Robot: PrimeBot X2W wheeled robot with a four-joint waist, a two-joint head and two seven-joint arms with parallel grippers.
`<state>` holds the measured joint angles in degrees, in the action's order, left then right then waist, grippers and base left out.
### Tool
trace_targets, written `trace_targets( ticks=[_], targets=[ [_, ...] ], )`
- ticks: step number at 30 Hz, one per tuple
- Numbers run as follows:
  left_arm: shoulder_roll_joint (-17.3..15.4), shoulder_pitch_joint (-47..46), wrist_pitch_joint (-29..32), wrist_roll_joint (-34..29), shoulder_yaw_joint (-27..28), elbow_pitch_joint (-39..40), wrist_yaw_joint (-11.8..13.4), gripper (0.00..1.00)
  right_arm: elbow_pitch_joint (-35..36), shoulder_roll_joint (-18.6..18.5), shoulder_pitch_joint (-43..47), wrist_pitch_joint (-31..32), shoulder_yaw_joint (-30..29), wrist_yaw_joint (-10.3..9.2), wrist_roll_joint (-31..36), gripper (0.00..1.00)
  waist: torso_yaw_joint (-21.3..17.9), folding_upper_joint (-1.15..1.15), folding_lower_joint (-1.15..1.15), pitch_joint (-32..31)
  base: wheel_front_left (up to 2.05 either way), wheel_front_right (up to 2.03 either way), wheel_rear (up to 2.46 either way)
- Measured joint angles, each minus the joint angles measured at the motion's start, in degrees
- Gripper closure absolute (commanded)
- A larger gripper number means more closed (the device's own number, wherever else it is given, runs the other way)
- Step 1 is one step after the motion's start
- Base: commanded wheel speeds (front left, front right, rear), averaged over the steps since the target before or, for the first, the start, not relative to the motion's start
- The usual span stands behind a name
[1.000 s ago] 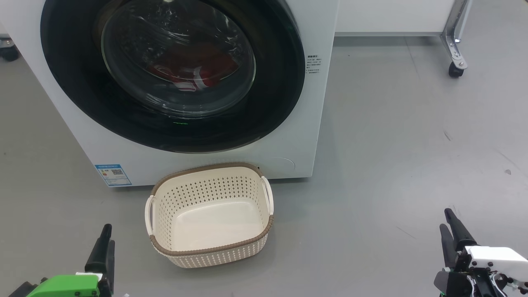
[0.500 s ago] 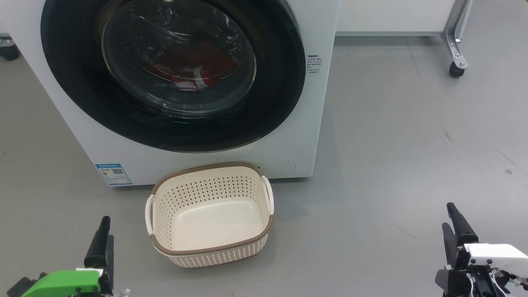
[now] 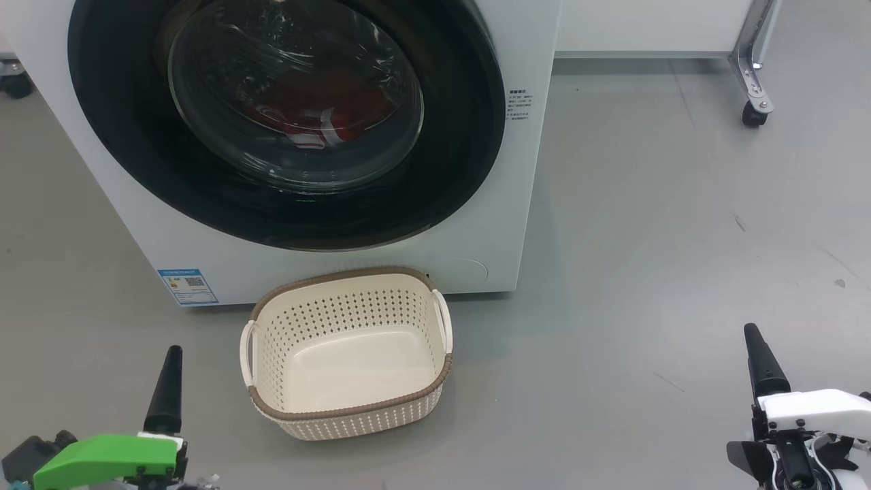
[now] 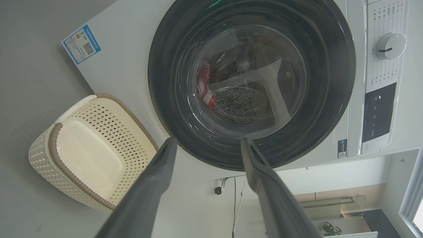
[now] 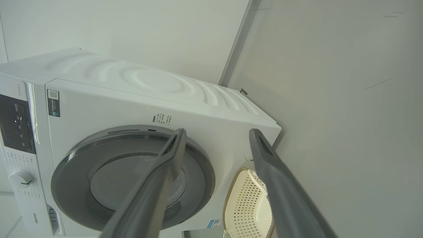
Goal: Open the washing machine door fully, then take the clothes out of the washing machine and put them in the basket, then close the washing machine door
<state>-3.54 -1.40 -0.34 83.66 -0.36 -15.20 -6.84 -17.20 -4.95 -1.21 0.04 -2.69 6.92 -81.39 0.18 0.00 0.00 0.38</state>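
Observation:
The white washing machine (image 3: 517, 204) fills the upper left of the head view. Its door (image 3: 449, 170), black-rimmed with a glass bowl, lies shut against the front. Red clothes (image 3: 340, 109) with white stripes show through the glass, and also in the left wrist view (image 4: 204, 82). The cream basket (image 3: 272, 320) stands empty on the floor just in front of the machine. My left gripper (image 3: 173, 354) is low at the left, my right gripper (image 3: 752, 333) low at the right. Both are well short of the machine. Each wrist view shows its gripper (image 4: 208, 140) (image 5: 218, 130) open around nothing.
A metal frame leg on a caster (image 3: 750, 112) stands at the back right, and another caster (image 3: 13, 85) at the far left. Grey floor (image 3: 646, 238) stretches to the right of the machine. The machine's dial (image 4: 390, 46) and dark panel (image 4: 376, 112) sit above the door.
Both grippers have opened wider. Both have crept a little forward, higher in the head view. The machine, door and basket have stayed put.

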Motion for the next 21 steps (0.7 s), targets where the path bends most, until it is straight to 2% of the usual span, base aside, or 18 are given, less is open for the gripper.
trace_targets(
  ticks=[9,21],
  targets=[
    [-1.6,-0.6,-1.8,-8.0,-1.6,0.6,0.1,0.00,0.0,-1.9,-0.8,-1.7,2.4,-0.62,8.3,0.00,0.0,0.00,0.00,0.0,0.00,0.00,0.00],
    [-2.6,-1.6,-3.9,-20.0,-4.2,1.4,2.4,0.00,-0.2,-3.6,-1.9,-4.0,6.5,-3.04,19.6,0.00,0.1,0.00,0.00,-0.1,0.00,0.00,0.00]
  ],
)
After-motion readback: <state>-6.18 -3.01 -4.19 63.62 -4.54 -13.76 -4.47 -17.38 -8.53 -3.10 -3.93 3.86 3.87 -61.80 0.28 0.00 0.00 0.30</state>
